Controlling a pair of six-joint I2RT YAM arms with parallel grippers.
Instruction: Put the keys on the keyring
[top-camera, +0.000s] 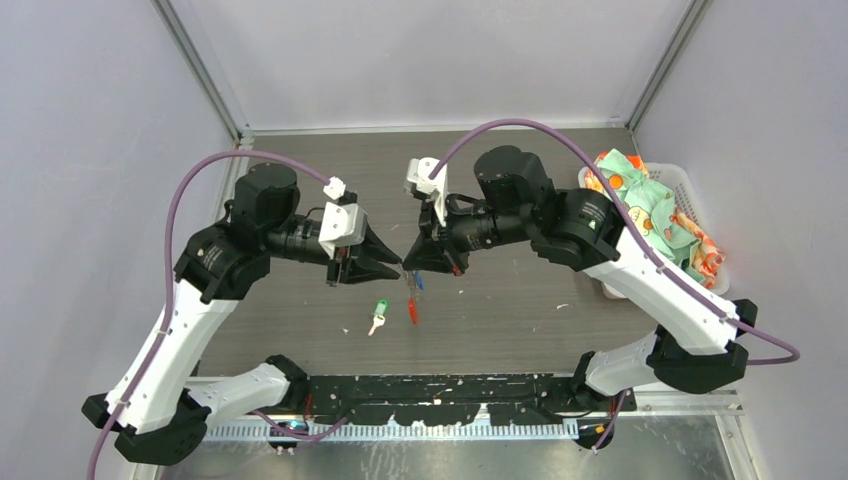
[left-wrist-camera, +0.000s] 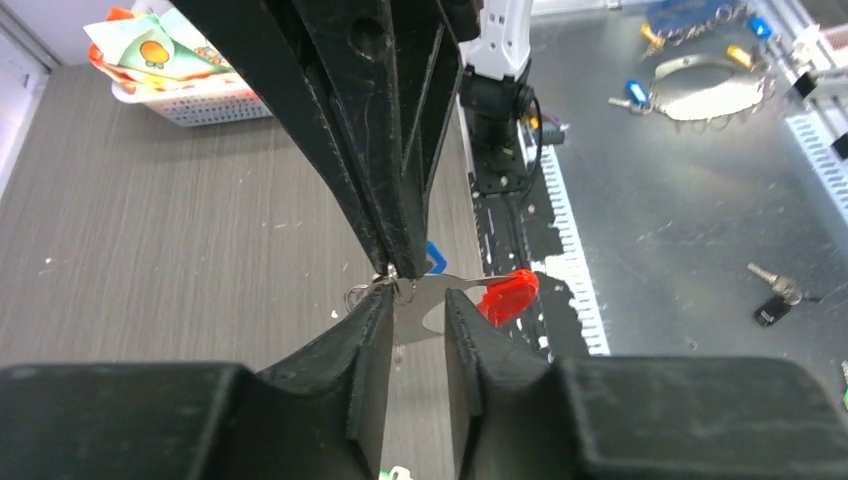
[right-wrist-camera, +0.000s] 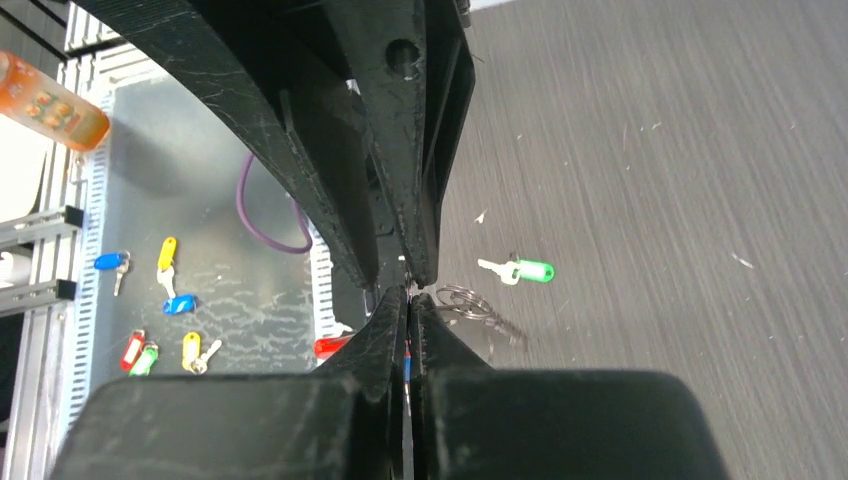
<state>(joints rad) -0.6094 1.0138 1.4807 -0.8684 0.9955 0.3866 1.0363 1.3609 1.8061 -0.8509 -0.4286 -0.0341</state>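
Found the left gripper (top-camera: 396, 266) raised over the table (top-camera: 520, 310), jaws parted, its fingers (left-wrist-camera: 372, 335) flanking a silver strip of the keyring (top-camera: 413, 312); could not confirm contact with either pad. Noted one green-headed key (top-camera: 379, 313) lying loose on the table, just left of the gripper tips and nearer the arm bases, apart from the keyring. Recorded the keyring hanging in the air at the two tips, red loop lowest, a blue-headed key (top-camera: 418, 282) just above it; could not verify whether threaded. Found the right gripper (right-wrist-camera: 409, 298) pinched tight on the keyring's upper end, tip to tip with the left. Logged a white basket (top-camera: 688, 192) of coloured cloth at far right.
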